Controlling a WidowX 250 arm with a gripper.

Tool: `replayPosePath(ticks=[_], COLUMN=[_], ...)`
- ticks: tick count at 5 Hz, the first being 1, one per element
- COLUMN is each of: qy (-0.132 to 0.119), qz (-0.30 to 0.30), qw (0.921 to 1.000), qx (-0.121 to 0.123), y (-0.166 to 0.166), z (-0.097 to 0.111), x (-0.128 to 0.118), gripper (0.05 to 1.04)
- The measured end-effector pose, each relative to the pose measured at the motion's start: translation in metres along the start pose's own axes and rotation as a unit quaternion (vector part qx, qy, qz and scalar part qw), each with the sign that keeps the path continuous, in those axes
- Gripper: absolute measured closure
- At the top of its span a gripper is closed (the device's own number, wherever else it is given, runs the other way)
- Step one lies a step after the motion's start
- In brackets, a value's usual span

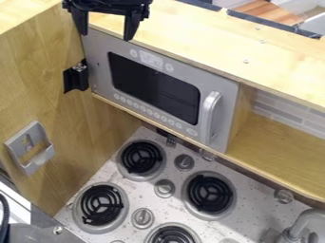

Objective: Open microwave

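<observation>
Stovetop [255, 195] takes up most of the near side, speckled pale grey. Wooden side panel [38, 80] stands on the left, and a wooden top [190, 35] runs from the far left over toward the right. Open wooden shelf [273, 137] on the right too, with grey brick-pattern backing.

Silver toy microwave [98, 57] sits right under that wooden top, between the side panel and the shelf. Door's closed, dark window in the middle, row of round buttons below it.

Gripper [107, 36] is at the far left, hanging over by the microwave's left end. It's wide open, two black fingers well apart, and it's got hold of nothing. Annoying bit: the handle is on the other end of the door, and the wooden top overhangs close above the microwave, so it kinda crowds things from that side.

Four round burners [210, 193] with black coils lie on the stovetop, so that's the clutter below the door. Grey curved faucet [309, 219] at the near right, well apart from the door. Grey plastic holder [27, 133] is fixed to the side panel, and a black bracket [76, 79] sits right by the microwave's left edge. Silver handle [208, 116] is upright-ish on the door's right side. Smallest stuff is the knobs [164, 188] between the burners.
</observation>
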State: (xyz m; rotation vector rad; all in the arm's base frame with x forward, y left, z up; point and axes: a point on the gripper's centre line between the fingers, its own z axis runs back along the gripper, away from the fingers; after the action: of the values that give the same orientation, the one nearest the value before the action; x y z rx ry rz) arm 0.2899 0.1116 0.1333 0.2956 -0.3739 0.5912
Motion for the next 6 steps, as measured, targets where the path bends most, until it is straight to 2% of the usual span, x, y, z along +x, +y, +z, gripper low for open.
replayPosePath(ticks=[1,2,3,5,6], qy=[0.014,0.004,0.008,0.017,0.019], qz=[-0.004,-0.031,-0.076,-0.165,-0.219], qw=[0.9999,0.9993,0.9956,0.9822,0.972], qx=[0.003,-0.02,-0.055,-0.089,-0.083], y=[-0.001,-0.009,-0.03,-0.079,-0.1], z=[-0.007,-0.015,-0.027,-0.024,-0.013], x=[-0.006,-0.012,-0.022,-0.059,-0.079], gripper=[0.085,0.085,0.085,0.085,0.085])
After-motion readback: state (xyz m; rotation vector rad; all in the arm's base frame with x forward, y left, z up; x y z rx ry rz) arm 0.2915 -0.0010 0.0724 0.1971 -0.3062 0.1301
